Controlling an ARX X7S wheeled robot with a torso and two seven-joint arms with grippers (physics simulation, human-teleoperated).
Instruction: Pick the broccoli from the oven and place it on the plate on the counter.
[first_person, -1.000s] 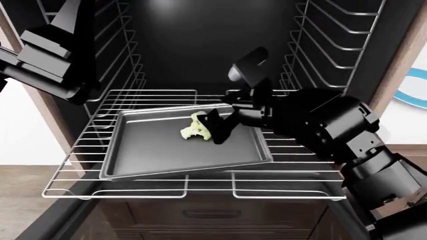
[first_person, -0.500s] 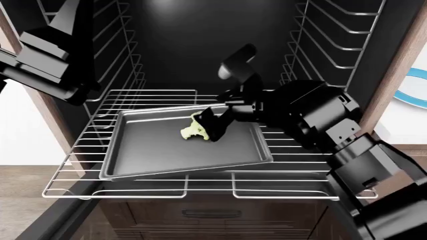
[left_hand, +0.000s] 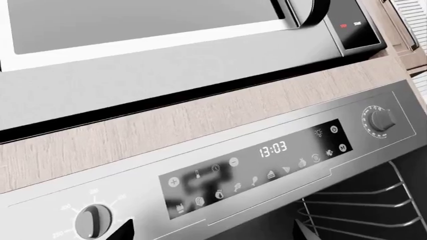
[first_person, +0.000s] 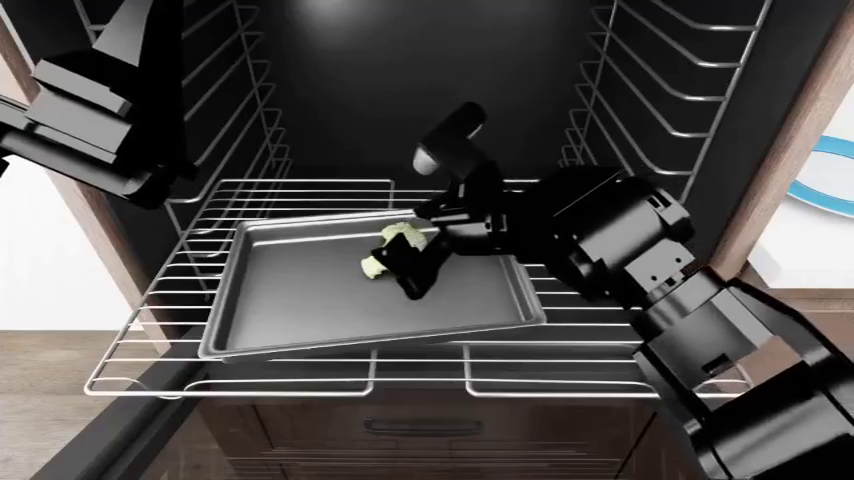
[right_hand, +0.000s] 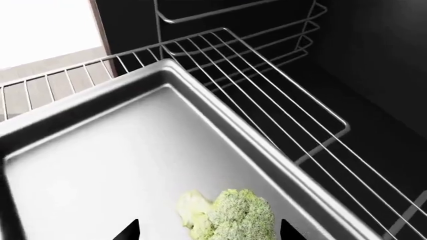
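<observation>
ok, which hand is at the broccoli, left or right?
The right hand: its open fingers sit on either side of the broccoli on the baking tray. The left arm is raised by the oven's upper left, away from the tray.

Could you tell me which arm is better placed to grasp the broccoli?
The right. Its gripper is open around the broccoli on the tray, fingertips on either side. The left arm is raised at the oven's upper left, its camera facing the control panel.

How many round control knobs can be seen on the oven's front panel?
2. One round grey metal knob sits at one end of the silver control panel, the other knob at the opposite end, beyond the digital display. Others may be out of frame.
</observation>
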